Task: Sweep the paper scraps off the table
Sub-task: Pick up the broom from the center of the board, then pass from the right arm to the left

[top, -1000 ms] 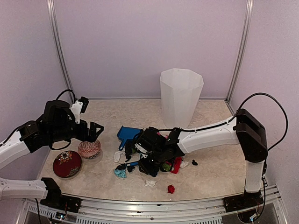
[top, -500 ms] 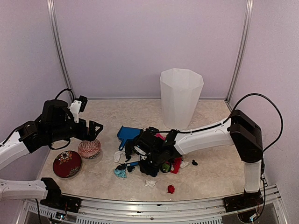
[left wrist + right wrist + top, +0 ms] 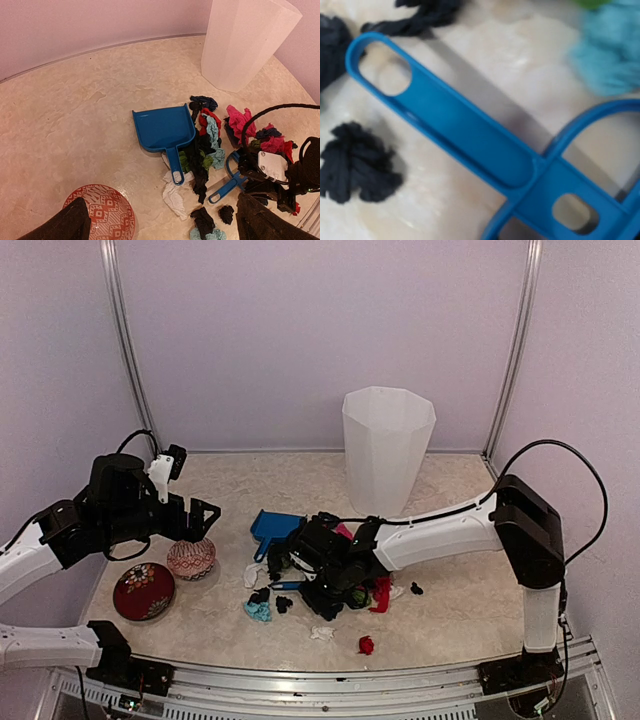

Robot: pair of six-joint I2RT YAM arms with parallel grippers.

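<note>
The crumpled pink, red, black, teal, green and white paper scraps [image 3: 206,145] lie heaped on the beige marble-patterned bench [image 3: 75,100], touching the handle side of the blue plastic dustpan [image 3: 165,127], with a few strays nearer the front edge. The right tool [image 3: 310,585] sits low over the blue plastic brush [image 3: 225,184]; I cannot tell whether it is clamped on it. The left tool [image 3: 207,520] hovers spread apart, holding nothing. The step in hand looks like taking up the brush. Next comes a firm grip, then strokes toward the pan.

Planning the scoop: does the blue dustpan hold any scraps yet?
No, the dustpan is bare blue inside; the paper scraps lie beside it.
</note>
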